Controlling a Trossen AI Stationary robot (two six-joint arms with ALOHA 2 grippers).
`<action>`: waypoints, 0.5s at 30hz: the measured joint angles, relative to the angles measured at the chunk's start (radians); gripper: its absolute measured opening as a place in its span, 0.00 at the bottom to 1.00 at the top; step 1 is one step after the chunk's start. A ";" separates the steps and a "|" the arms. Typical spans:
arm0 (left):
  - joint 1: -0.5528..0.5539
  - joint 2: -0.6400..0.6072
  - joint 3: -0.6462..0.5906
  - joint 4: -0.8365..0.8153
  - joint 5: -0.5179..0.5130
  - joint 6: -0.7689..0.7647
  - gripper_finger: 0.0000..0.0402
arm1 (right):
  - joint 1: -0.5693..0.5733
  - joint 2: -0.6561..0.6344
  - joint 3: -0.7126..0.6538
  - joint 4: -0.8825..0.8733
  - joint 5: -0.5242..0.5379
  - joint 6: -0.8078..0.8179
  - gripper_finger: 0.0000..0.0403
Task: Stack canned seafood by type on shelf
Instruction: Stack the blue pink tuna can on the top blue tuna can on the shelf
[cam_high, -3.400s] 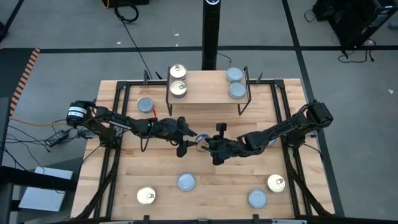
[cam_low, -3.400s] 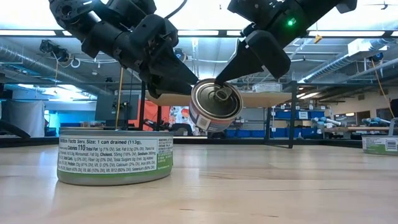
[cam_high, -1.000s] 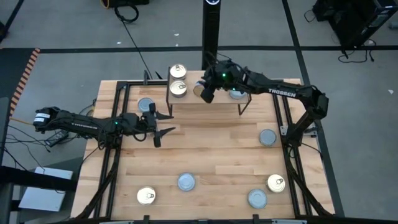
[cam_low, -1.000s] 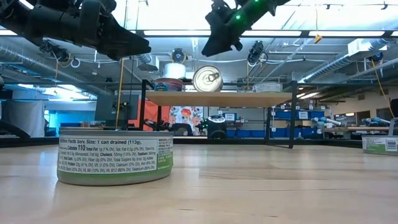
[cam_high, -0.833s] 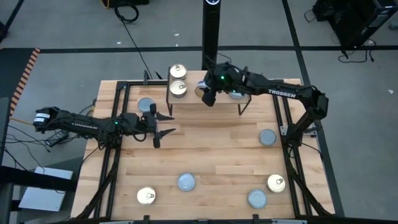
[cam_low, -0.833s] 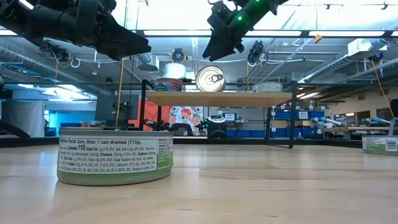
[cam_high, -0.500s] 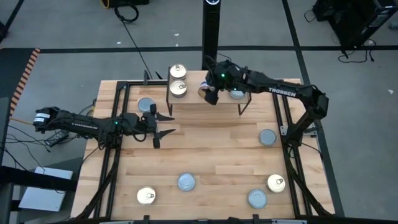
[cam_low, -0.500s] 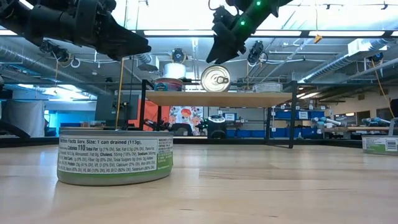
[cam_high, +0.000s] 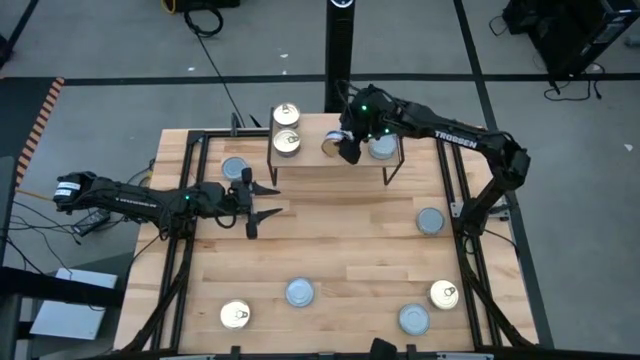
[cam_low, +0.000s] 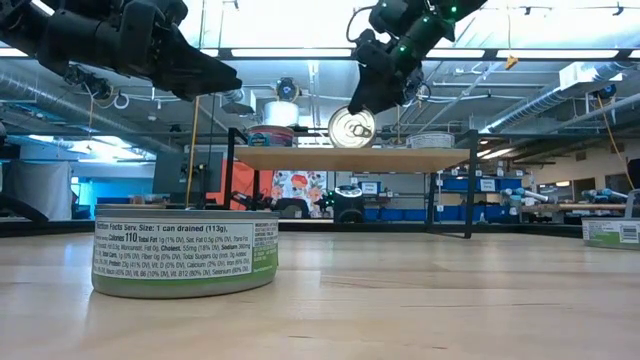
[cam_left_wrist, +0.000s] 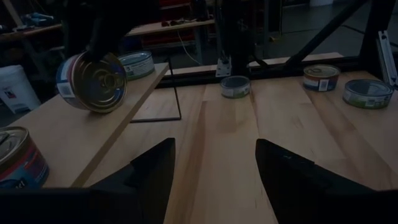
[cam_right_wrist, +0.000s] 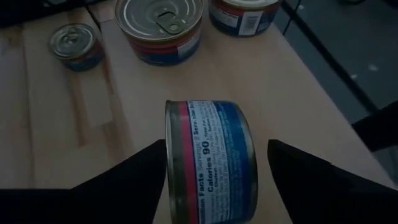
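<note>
Fingers on my right gripper (cam_right_wrist: 208, 186) stand spread around the on-edge tin (cam_right_wrist: 210, 158) on the shelf (cam_high: 310, 152), gripping nothing. I'd tip it flat, then stack it on the gold-topped tins (cam_high: 287, 143). Left gripper (cam_high: 262, 200) waits over the counter (cam_high: 340, 250), fingers apart, empty.

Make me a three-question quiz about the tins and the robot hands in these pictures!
1. Where is the tin on its edge?
A. on the shelf
B. on the floor
C. on the table's front edge

2. How many tins lie on the big table, off the shelf?
A. two
B. six
C. ten

3. How is the right hand?
A. open, above the shelf
B. shut, near the table's front edge
C. out of sight

Answers: 1 A, it stands on the raised plank. 2 B, the high view shows six. 3 A, its fingers stand apart either side of the tin.
</note>
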 joint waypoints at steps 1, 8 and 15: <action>0.000 0.000 0.000 0.000 0.000 0.000 0.57 | -0.003 0.000 0.000 -0.002 -0.010 0.007 0.67; 0.000 0.000 0.000 -0.001 0.000 0.000 0.57 | -0.009 -0.003 0.001 -0.037 -0.027 0.014 0.49; 0.000 0.000 0.000 0.000 0.000 0.000 0.57 | -0.009 -0.002 0.000 -0.004 -0.028 0.052 0.49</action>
